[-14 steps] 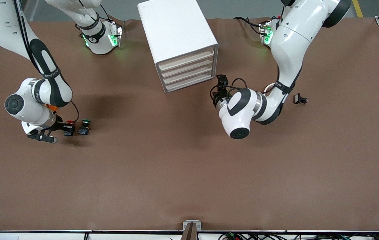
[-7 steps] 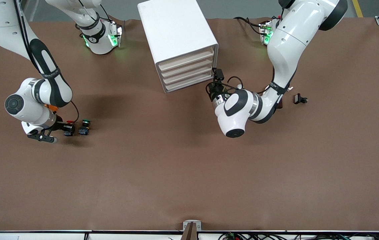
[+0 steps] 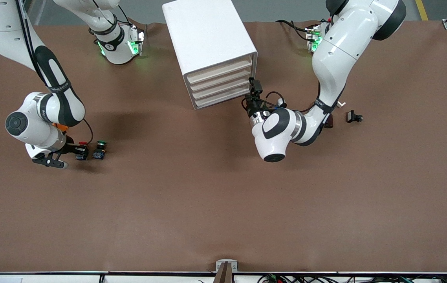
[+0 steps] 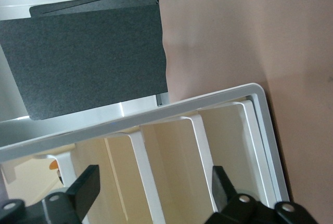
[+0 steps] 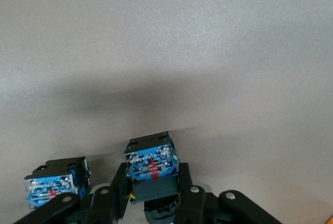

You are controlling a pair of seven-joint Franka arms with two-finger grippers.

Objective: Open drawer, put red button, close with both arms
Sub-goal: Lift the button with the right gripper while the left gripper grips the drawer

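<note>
The white cabinet (image 3: 207, 35) stands at the table's middle near the robot bases. Its topmost drawer (image 3: 219, 71) is shut, like the three below it. My left gripper (image 3: 253, 87) is open at the drawer fronts' corner toward the left arm's end. In the left wrist view my left gripper (image 4: 154, 195) has cream drawer fronts (image 4: 171, 167) between its fingers. My right gripper (image 3: 79, 151) is shut on the red button (image 3: 82, 144) low at the table. In the right wrist view my right gripper (image 5: 152, 182) clamps the red button's blue-and-black body (image 5: 151, 164).
A green-capped button (image 3: 100, 149) stands right beside the held one, toward the table's middle; it also shows in the right wrist view (image 5: 54, 185). A small black part (image 3: 354, 116) lies toward the left arm's end.
My left arm has moved its open gripper toward the cabinet, up to the drawer fronts' corner. My right arm has not moved.
</note>
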